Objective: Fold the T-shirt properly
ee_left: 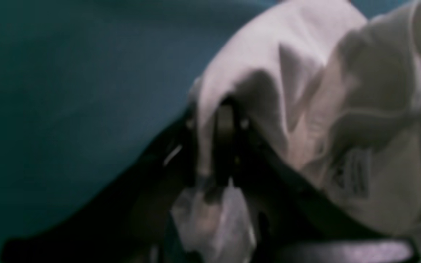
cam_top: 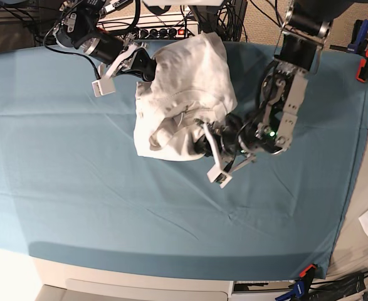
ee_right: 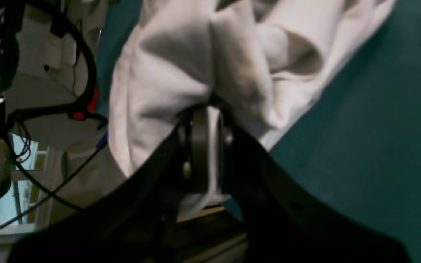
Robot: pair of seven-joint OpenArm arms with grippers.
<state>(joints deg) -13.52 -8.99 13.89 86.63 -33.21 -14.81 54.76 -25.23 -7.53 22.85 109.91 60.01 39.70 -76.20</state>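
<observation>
Bunched in a wrinkled heap toward the far middle of the teal surface: the T-shirt, caught between both hands. Near lower edge of the T-shirt, on the base view's right: left hand, clamped on a pinch of white fabric, with cloth draped over and past the black fingers in the wrist view. Left arm reaching down from the far edge, bent at the elbow, forearm angled back toward the T-shirt, a green light glowing near its wrist. At the T-shirt's far upper-left corner: right hand, closed tight on a fold, white fabric squeezed between the fingers and billowing above them in the wrist view. Right arm coming in low from the far left, stretched almost level toward the T-shirt. T-shirt's lower left part resting on the surface, upper part lifted and humped between the two grips.
</observation>
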